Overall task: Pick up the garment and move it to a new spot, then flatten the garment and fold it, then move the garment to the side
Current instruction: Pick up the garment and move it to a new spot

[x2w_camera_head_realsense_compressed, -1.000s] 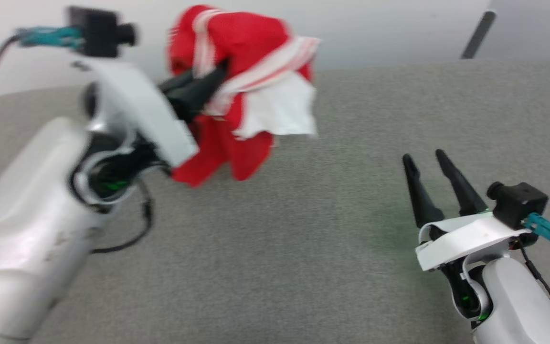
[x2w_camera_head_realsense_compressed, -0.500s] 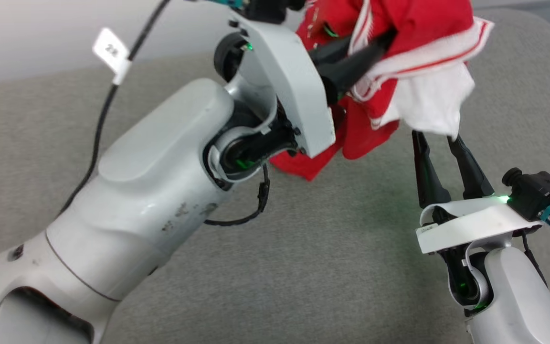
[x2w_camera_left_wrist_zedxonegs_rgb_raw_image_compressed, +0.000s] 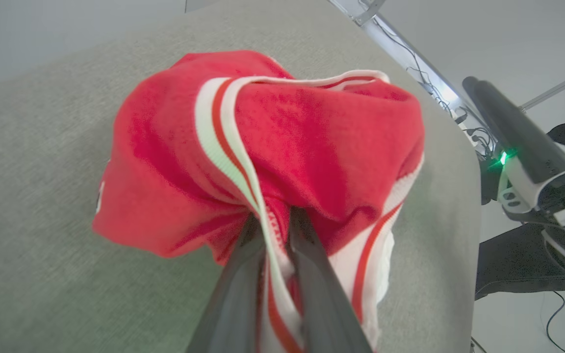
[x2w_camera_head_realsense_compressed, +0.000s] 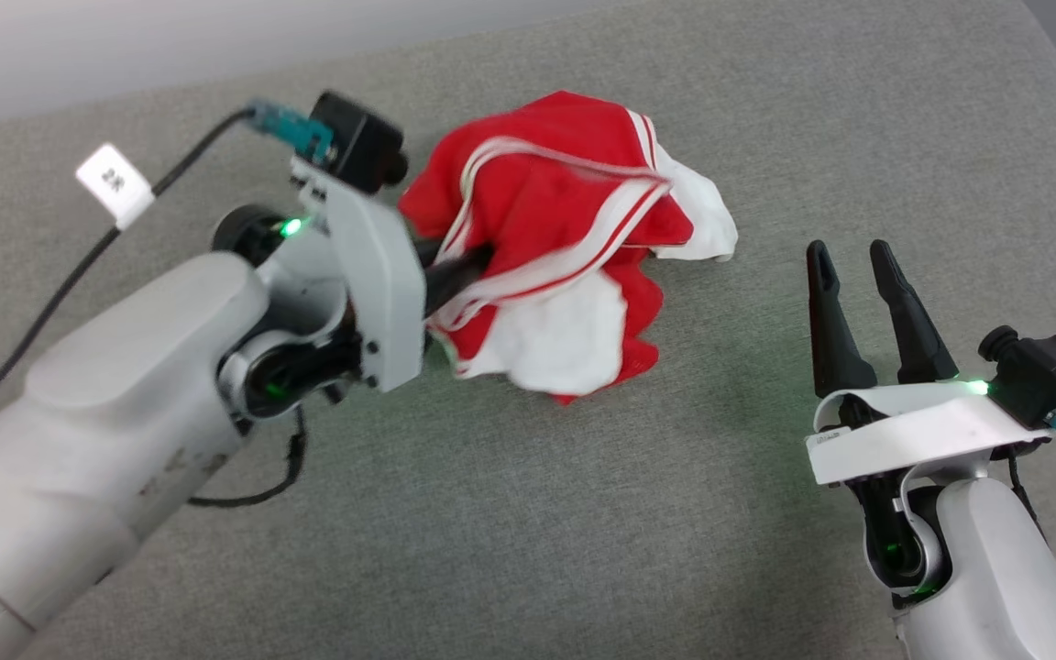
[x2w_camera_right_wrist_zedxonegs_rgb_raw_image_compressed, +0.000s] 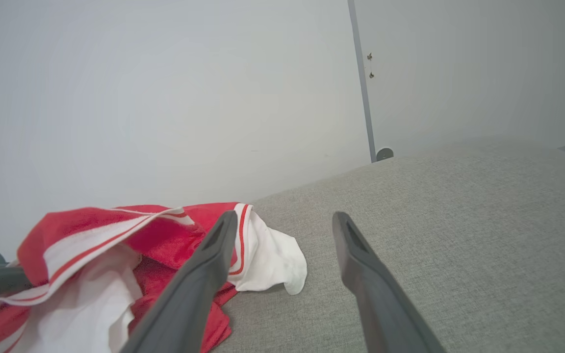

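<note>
The garment (x2w_camera_head_realsense_compressed: pixel 565 247) is a bunched red shirt with white sleeves and red-and-white striped trim, resting in a heap on the grey surface (x2w_camera_head_realsense_compressed: pixel 583 532). My left gripper (x2w_camera_head_realsense_compressed: pixel 473 266) is shut on its striped trim, fingertips buried in the cloth. In the left wrist view the two dark fingers (x2w_camera_left_wrist_zedxonegs_rgb_raw_image_compressed: pixel 236 289) pinch the trim of the garment (x2w_camera_left_wrist_zedxonegs_rgb_raw_image_compressed: pixel 312 142) between them. My right gripper (x2w_camera_head_realsense_compressed: pixel 852 252) stands open and empty to the right of the heap, apart from it. In the right wrist view its fingers (x2w_camera_right_wrist_zedxonegs_rgb_raw_image_compressed: pixel 199 284) frame a white sleeve end and bare grey cloth, with the garment (x2w_camera_right_wrist_zedxonegs_rgb_raw_image_compressed: pixel 91 245) at lower left.
The grey padded surface (x2w_camera_right_wrist_zedxonegs_rgb_raw_image_compressed: pixel 459 206) spreads wide around the heap, with its rounded edge at the back and right. A pale wall (x2w_camera_right_wrist_zedxonegs_rgb_raw_image_compressed: pixel 165 98) stands behind. A cable with a white tag (x2w_camera_head_realsense_compressed: pixel 115 183) trails from my left wrist.
The left arm has come down with the garment, which hung in the air before and now rests on the grey surface. The head camera has shifted. The right gripper stays open.
</note>
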Available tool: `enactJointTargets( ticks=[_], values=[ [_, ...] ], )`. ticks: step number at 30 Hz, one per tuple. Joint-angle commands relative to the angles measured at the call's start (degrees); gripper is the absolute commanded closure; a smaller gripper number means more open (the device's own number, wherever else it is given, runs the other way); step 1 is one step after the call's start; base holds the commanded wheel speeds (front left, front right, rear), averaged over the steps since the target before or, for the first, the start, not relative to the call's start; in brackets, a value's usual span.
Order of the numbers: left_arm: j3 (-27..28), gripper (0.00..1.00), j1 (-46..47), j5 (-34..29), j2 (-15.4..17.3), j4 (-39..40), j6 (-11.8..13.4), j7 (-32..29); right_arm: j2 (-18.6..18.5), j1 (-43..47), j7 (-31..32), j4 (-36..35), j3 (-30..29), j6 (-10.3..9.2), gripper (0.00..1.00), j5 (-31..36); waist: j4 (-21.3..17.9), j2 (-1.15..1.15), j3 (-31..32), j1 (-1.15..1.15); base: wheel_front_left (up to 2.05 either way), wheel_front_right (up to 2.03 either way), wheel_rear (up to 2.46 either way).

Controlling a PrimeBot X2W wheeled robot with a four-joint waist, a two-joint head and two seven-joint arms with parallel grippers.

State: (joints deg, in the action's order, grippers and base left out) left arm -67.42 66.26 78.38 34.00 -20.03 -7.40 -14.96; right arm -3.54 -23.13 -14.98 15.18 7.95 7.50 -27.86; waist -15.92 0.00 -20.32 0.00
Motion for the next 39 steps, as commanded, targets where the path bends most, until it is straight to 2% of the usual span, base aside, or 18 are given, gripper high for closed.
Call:
enactJointTargets(
  ticks=[1,5,12,17,22,23,24,25,29,39],
  values=[
    [-0.8,1.00,-0.1,-0.2,0.6,-0.1,-0.1,-0.1,0.1,-0.3,-0.3,0.0,0.2,-0.02,0.00,0.2,0.3,0.00,0.0,0.00,0.00,0.00,0.00],
    [-4.5,1.00,1.0,-5.9,2.1,-2.3,-0.1,-0.9,0.3,-1.3,-0.3,-0.1,0.6,-0.02,0.00,0.2,0.4,0.00,-0.5,0.00,0.00,0.00,0.00],
    [-6.1,1.00,-1.1,-13.9,0.2,-6.6,-0.1,-5.8,0.4,-2.5,-0.3,-1.0,1.1,-0.02,0.00,-0.2,-0.8,0.00,-3.2,0.00,0.00,0.00,0.00],
    [-6.8,1.00,-3.2,-17.0,-1.0,-7.6,0.0,-9.1,0.5,-2.7,-0.3,-1.6,0.7,-0.02,0.00,-0.4,-1.7,0.00,-4.8,0.00,0.00,0.00,0.00],
    [-7.1,1.00,-3.9,-18.7,-1.3,-8.6,0.0,-9.0,0.6,-2.6,-0.3,-1.5,0.5,-0.02,0.00,-0.3,-1.7,0.00,-4.8,0.00,0.00,0.00,0.00],
    [-7.1,0.66,-3.8,-18.5,-1.4,-8.7,0.0,-8.5,0.6,-2.5,-0.3,-1.3,0.3,-0.02,0.00,-0.2,-1.5,0.00,-4.6,0.00,0.00,0.00,0.00],
    [-7.0,0.07,-3.7,-18.4,-1.5,-8.8,0.0,-7.8,0.6,-2.5,-0.3,-1.2,0.4,-0.02,0.00,-0.1,-1.1,0.00,-4.2,0.00,0.00,0.00,0.00],
    [-7.0,0.00,-3.3,-18.0,-1.6,-8.7,0.0,-6.6,0.6,-2.5,-0.3,-1.0,0.4,-0.02,0.00,0.1,-0.8,0.00,-3.8,0.00,0.00,0.00,0.00],
    [-6.4,0.00,-2.2,-15.5,-1.4,-7.8,0.0,-1.7,0.1,-2.3,-0.3,-0.2,1.0,-0.02,0.00,0.9,1.3,0.00,-1.8,0.00,0.00,0.00,0.00],
    [-6.0,0.00,-2.6,-10.3,-0.8,-4.3,0.0,10.8,-3.9,-1.4,-0.3,2.6,2.4,-0.02,0.00,1.7,7.8,0.00,4.2,0.00,0.00,0.00,0.00]
  ],
)
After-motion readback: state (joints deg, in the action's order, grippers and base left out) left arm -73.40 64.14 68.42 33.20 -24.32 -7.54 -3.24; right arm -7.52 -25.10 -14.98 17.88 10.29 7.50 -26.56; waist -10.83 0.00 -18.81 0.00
